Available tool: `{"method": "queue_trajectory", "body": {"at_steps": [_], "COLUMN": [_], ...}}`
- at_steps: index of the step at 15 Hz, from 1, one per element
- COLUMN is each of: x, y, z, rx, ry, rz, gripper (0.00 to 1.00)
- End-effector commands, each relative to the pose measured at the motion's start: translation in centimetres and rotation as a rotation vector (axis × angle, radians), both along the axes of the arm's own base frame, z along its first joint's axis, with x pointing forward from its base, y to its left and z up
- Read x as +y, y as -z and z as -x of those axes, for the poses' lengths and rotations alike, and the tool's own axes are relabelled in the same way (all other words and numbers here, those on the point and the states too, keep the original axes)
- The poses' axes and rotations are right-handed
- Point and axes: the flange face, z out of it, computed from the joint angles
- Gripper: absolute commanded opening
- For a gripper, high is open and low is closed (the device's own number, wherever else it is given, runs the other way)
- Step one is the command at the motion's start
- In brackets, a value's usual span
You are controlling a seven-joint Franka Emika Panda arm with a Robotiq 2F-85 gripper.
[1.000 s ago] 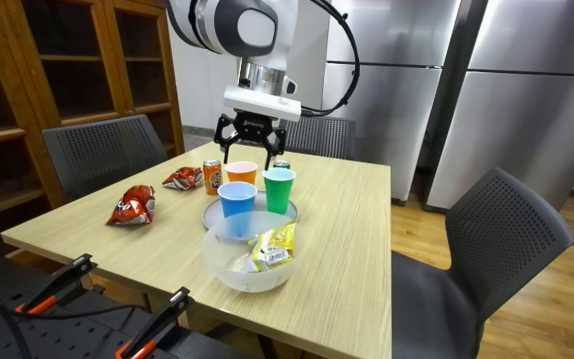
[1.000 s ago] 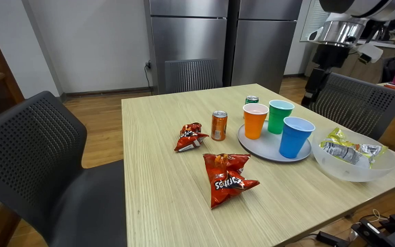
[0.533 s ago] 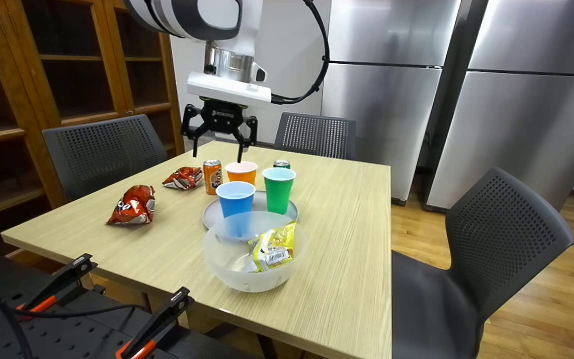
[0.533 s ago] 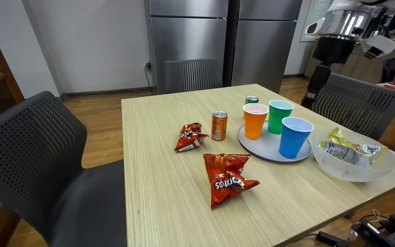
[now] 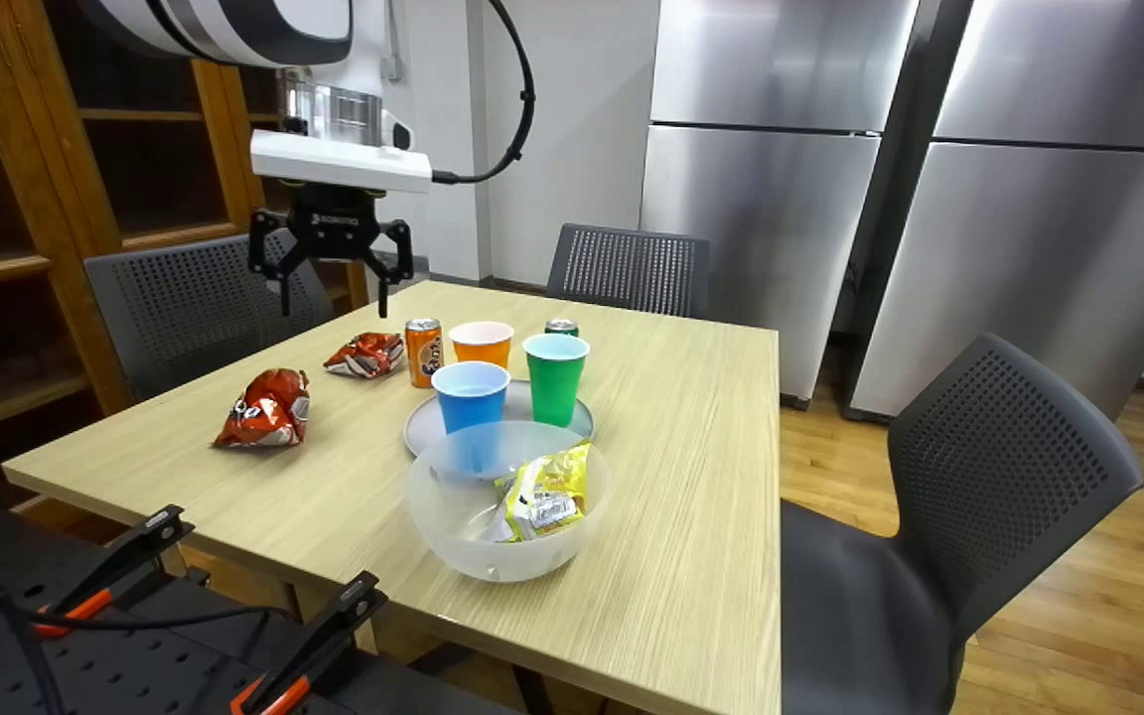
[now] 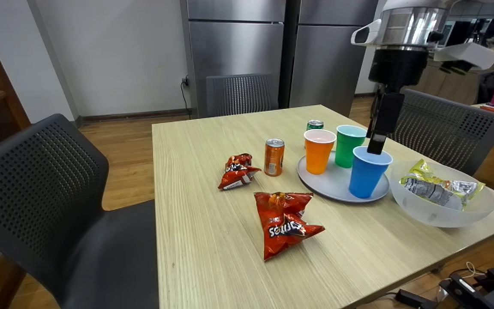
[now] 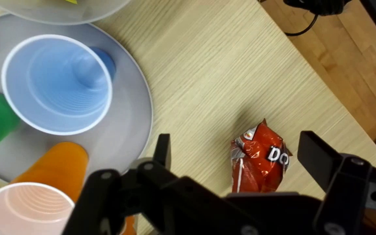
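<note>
The gripper (image 5: 334, 301) hangs in the air above the tabletop (image 5: 691, 497), released, its jaws spread wide; in the wrist view a red Doritos bag (image 7: 259, 160) shows in the gap between the jaws, below and apart from them; this bag lies on the tabletop between the grey plate (image 6: 332, 186) and the near left corner, as an exterior view shows it; a second red bag (image 5: 365, 355) lies farther from the near edge, toward the left edge, and just beside it an orange can (image 5: 424, 354) stands upright; on the plate stand a blue cup (image 6: 364, 180), an orange cup (image 6: 317, 158) and a green cup (image 6: 344, 150), the blue one closest to the near edge; a green can (image 6: 314, 126), partly hidden, stands beyond the plate toward the far edge; a frosted bowl (image 5: 502, 558) sits beside the plate by the near edge, a yellow packet (image 5: 552, 494) inside it.
</note>
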Motion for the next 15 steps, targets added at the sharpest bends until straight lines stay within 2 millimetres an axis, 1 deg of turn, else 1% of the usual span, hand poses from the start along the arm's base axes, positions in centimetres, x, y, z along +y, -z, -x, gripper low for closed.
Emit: {"method": "queue_trajectory", "body": {"at_steps": [1, 5, 8, 12, 15], "x": [4.4, 9.0, 11.5, 14.3, 15.9], "y": [0.2, 1.5, 2.2, 3.7, 4.8], "z": [2.5, 4.2, 4.8, 4.7, 3.9], "rx": [-0.016, 0.0, 0.007, 0.002, -0.008], "ry": [-0.069, -0.142, -0.17, -0.154, -0.106], "rz": [0.053, 0.087, 0.103, 0.113, 0.099], "gripper": [1.0, 1.0, 1.0, 1.0, 1.0]}}
